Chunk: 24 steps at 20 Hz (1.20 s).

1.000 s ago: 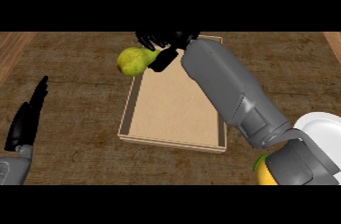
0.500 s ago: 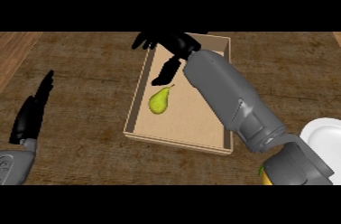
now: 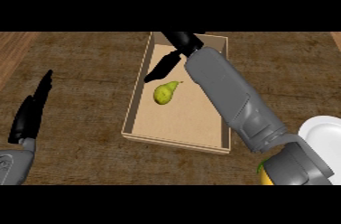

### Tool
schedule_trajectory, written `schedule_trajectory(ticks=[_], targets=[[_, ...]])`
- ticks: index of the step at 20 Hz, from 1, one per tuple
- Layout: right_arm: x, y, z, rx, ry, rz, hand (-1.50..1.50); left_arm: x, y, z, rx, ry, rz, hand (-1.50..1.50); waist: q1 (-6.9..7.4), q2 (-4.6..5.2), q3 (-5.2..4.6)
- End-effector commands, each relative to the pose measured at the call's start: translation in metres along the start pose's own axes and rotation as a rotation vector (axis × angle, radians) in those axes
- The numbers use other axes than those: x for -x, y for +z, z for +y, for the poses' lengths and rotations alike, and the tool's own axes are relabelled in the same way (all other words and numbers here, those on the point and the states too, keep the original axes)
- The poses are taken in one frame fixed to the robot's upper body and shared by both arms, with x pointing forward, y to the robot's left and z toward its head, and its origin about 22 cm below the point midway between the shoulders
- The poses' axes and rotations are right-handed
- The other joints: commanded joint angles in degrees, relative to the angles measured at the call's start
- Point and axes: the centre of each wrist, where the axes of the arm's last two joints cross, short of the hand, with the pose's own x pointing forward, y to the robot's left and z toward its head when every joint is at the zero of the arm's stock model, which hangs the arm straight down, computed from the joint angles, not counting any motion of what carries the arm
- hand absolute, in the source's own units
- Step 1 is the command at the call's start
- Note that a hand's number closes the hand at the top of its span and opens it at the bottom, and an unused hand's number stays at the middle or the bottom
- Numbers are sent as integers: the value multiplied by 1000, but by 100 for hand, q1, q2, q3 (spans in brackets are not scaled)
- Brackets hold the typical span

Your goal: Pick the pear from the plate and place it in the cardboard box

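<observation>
Now pear (image 3: 165,92) on cardboard box (image 3: 174,138) floor, just below right hand's (image 3: 174,50) fingers (image 3: 162,69)

text: none readable | labels: none visible | cardboard box (image 3: 143,99): seemingly plain, unmarked walls

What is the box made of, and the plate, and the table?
The box looks like cardboard: flat tan walls, dull finish, thin edges. The plate looks like smooth white ceramic or plastic; which one is unclear. The table looks like dark wood, with streaky grain and a matte surface.
</observation>
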Motion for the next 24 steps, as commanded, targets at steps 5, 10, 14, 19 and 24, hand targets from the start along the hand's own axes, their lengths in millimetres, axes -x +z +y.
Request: schedule_trajectory(ticks=[5,10,14,19,24], targets=[[1,14,-72,130,-191,-44,-150,12,10,0,-11,-8,6,0,-114,-2,4],[29,55,-117,197,-226,11,-150,12,13,-5,-21,8,13,0,-103,34,6],[44,88,-148,231,-192,42,-150,8,3,17,-23,9,1,0,-34,72,7],[45,134,-203,251,-184,31,-150,4,1,6,-11,6,-8,0,-42,97,16],[45,163,-228,201,-120,64,-150,-3,4,2,-10,0,-35,0,106,134,23]])
